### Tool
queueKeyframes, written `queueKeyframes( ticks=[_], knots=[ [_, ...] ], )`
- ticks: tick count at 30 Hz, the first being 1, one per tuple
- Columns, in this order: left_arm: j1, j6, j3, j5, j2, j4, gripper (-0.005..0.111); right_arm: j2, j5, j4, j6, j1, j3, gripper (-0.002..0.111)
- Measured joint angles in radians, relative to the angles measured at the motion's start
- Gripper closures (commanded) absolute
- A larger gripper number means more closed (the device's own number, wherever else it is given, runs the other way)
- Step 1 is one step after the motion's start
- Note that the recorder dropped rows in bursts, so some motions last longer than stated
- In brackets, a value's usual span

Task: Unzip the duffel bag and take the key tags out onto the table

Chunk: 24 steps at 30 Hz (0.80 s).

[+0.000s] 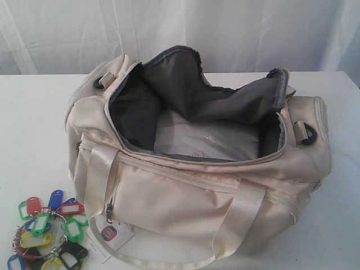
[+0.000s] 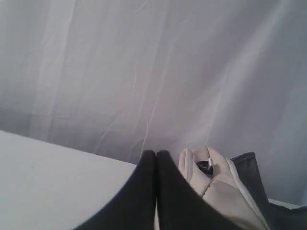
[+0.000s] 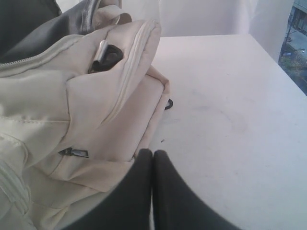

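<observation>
Checked for writing first: found only a paper hangtag (image 1: 109, 235) at 7 o'clock off the duffel bag (image 1: 191, 191), bearing a small red-and-blue square logo; print too small to read. Logged the bag on the table (image 1: 34, 112) with main zip open, mouth gaping toward 12 o'clock, grey lining (image 1: 185, 90) exposed, webbing handle (image 1: 239, 216) draped down the near side. Located the key tags (image 1: 48, 233) on the tabletop at 8 o'clock from the bag's middle, near its corner: red, green, blue, yellow and black tags on a ring. Judged arm pose from the wrist views only. Recorded left gripper (image 2: 156, 153) aimed roughly level toward the white curtain (image 2: 144, 72), fingers pressed together with nothing between, one bag end with a black strap ring (image 2: 205, 166) close beside the tips. Recorded right gripper (image 3: 153, 152) angled down toward the tabletop, fingers likewise together and holding nothing, tips just beside the bag's other end, near a side-pocket zipper pull (image 3: 74, 153). Caught the key tags in neither wrist view; cannot tell their gap to the fingers.
</observation>
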Motion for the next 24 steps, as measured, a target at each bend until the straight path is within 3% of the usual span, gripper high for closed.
queueKeyframes(
  ticks=[6, 10, 12, 13, 14, 18, 21, 24],
  knots=[
    [0.0, -0.012, 0.006, -0.106, 0.0, 0.063, 0.107, 0.0, 0.0, 0.0, 0.002, 0.0, 0.0, 0.108],
    [-0.007, -0.148, 0.006, 0.03, -0.004, 0.011, 0.107, 0.0, 0.0, 0.0, 0.002, 0.0, 0.0, 0.108],
    [-0.013, 0.007, 0.006, 0.218, -0.004, -0.242, 0.107, 0.0, 0.0, 0.0, 0.002, 0.0, 0.0, 0.108],
    [-0.015, 0.223, 0.006, 0.319, -0.004, -0.392, 0.107, 0.0, 0.0, 0.0, 0.002, 0.0, 0.0, 0.108],
    [-0.015, 0.33, 0.006, 0.374, -0.004, -0.43, 0.107, 0.0, 0.0, 0.0, 0.002, 0.0, 0.0, 0.108],
    [-0.019, 0.775, 0.006, 0.548, -0.004, -0.502, 0.107, 0.0, 0.0, 0.0, 0.002, 0.0, 0.0, 0.108],
    [-0.019, 0.922, 0.006, 0.607, -0.004, -0.514, 0.107, 0.0, 0.0, 0.0, 0.002, 0.0, 0.0, 0.108],
    [-0.019, 0.956, 0.006, 0.619, -0.004, -0.514, 0.107, 0.0, 0.0, 0.0, 0.002, 0.0, 0.0, 0.108]
  ],
)
